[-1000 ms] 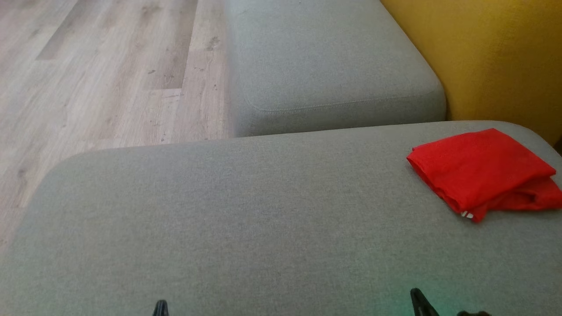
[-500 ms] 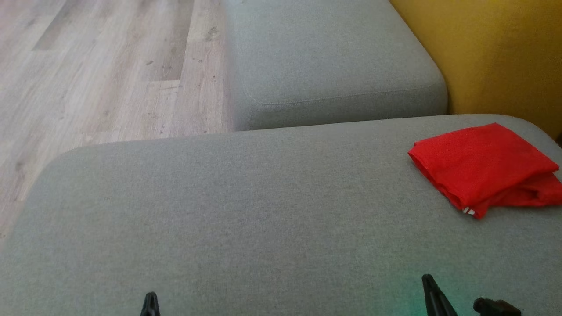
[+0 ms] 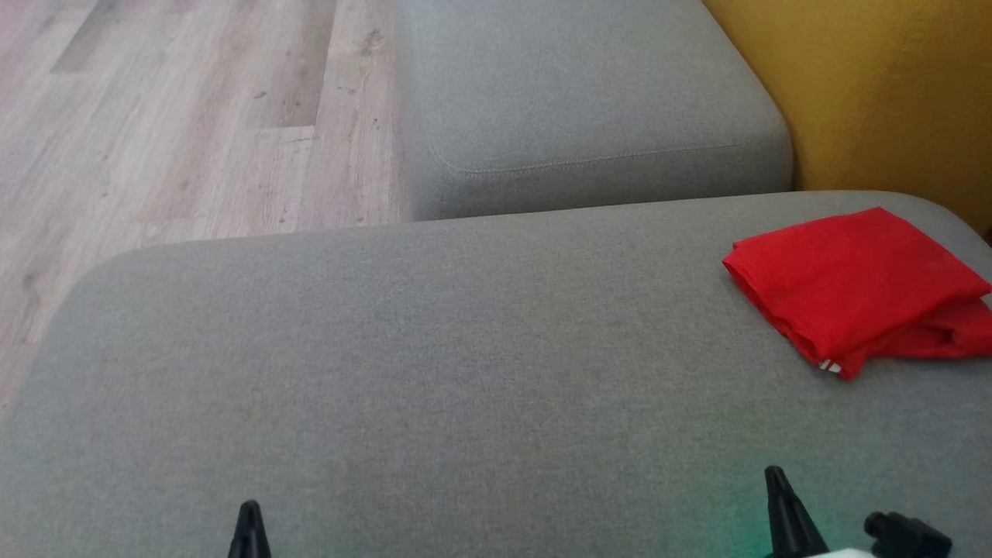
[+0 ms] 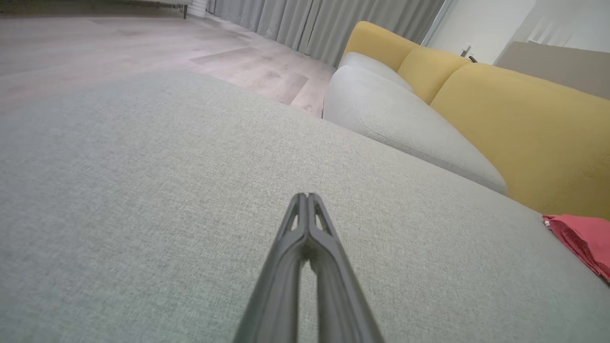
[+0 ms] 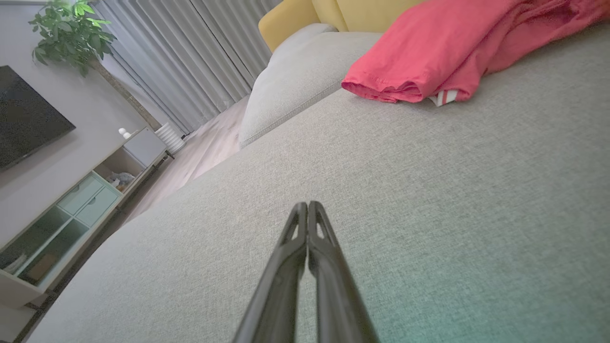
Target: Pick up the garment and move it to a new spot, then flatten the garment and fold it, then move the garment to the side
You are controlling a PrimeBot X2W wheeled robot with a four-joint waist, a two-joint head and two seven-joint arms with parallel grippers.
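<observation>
Shows a red garment (image 3: 852, 283) folded into a pad at the right end of a grey cushion (image 3: 465, 372), near the yellow backrest (image 3: 868, 93) — likely set aside as the last step. Shows left gripper (image 4: 307, 196) and right gripper (image 5: 307, 205) low over bare cushion, fingers pressed together on nothing, well apart from the garment — seemingly idle.

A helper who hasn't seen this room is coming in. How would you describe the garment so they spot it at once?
Find the wide grey seat cushion before the yellow backrest. At its far right corner lies the garment, loosely folded. Its bright red stands out against the grey fabric, and a small white striped tag shows at its near edge.
</observation>
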